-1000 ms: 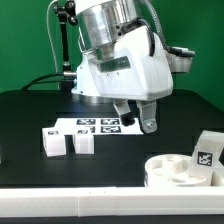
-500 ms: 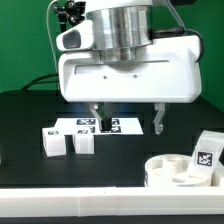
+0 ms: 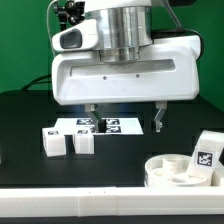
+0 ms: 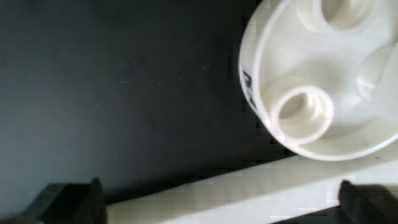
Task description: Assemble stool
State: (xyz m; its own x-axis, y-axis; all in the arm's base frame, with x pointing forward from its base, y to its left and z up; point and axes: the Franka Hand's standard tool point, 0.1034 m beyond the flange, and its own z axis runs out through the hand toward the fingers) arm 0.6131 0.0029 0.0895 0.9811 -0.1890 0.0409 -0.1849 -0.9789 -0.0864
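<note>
Exterior view: my gripper (image 3: 126,118) hangs above the table (image 3: 30,120), jaws spread wide, holding nothing. Two legs (image 3: 55,141) stand beside the marker board (image 3: 105,125); the seat (image 3: 180,170) lies at the exterior view's right, another leg (image 3: 208,150) just beside it. Wrist view: the seat (image 4: 338,60) lies beyond my spread fingers (image 4: 71,200).

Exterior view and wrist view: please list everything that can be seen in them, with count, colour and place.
seat: one, white, round and rimmed, on the table at the exterior view's lower right.
legs: three, white; two side by side at the exterior view's left, one with a marker tag at the right, by the seat.
marker board: one, white with black tags, flat at mid table.
rail: one, white, near the seat.
table: one, black.
backdrop: green, behind.
gripper: one, white with dark fingers, open, empty, above the table.
</note>
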